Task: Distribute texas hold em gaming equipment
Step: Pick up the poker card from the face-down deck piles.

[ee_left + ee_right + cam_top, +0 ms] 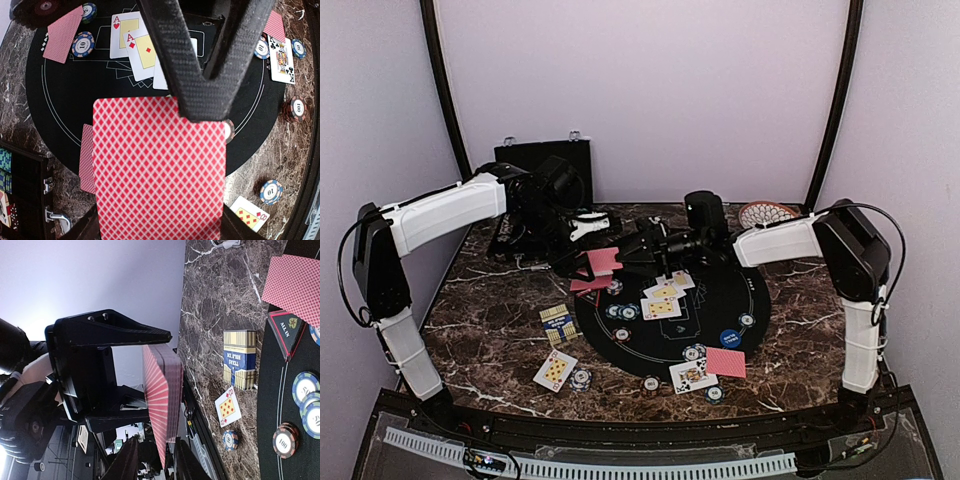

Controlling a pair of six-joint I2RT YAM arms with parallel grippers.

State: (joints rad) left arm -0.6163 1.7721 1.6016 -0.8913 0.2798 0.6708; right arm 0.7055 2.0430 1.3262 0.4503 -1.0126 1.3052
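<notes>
Deck: a squared stack of playing cards [160, 175] with pinkish-red lattice backs. I see it back-up from the left wrist and edge-on from the right.
Deck position: held in the air over the far-left rim of the round mat [650, 345], closer to the table's far edge than its near one.
Left gripper [202, 107]: fingers wide apart on one end of the deck, pinching the whole stack.
Right gripper [157, 445]: fingers spread, one on each side of the deck's end nearest it. I see daylight beside one finger, so there is no clamp.
Dealt cards: two aces [132, 42] lie face-up mid-mat. A king of clubs [280, 57] lies by the near edge and a diamonds card [247, 212] lies near-left.
Poker chips [82, 44]: blue-and-white striped, scattered on the mat and around its rim.
Blue button disc [730, 338]: on the mat's right side.
Card box [240, 360]: blue and yellow, flat on the table left of the mat.
Table [480, 330]: dark brown marble pattern.
Far edge: a black case [545, 165] stands open at the left corner and a patterned plate [767, 213] sits toward the right.
Room: plain pale lilac walls [650, 90].
</notes>
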